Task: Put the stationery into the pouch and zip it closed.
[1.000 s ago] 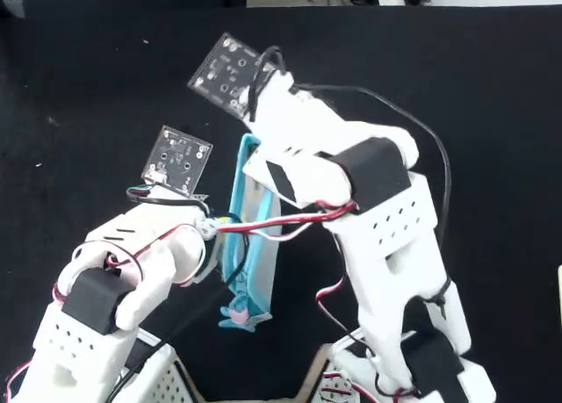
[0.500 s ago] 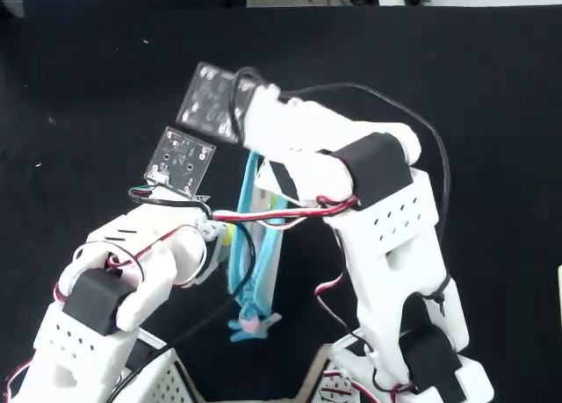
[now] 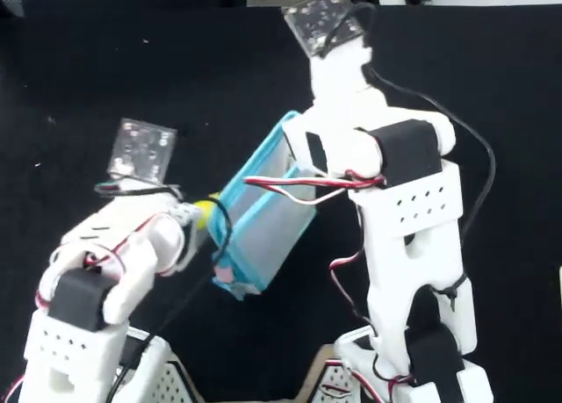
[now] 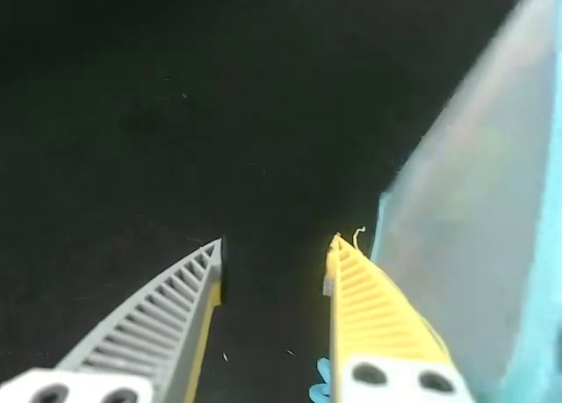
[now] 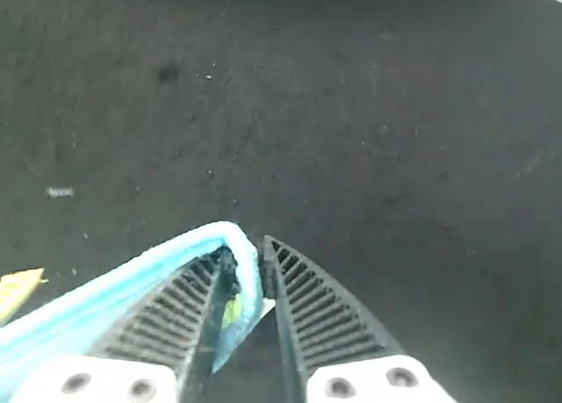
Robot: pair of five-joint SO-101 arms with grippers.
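My right gripper is pinched shut on just the far rim of the pouch, which sits tilted between the arms. My left gripper is partly open and empty, just beside it. That's a thin bite, so it could slip out, or spill if the zip's open (can't tell from here).

My right pincer, ribbed matt grey plastic, grips a frosted translucent plastic pouch with turquoise trim above the matt black cloth-like surface.
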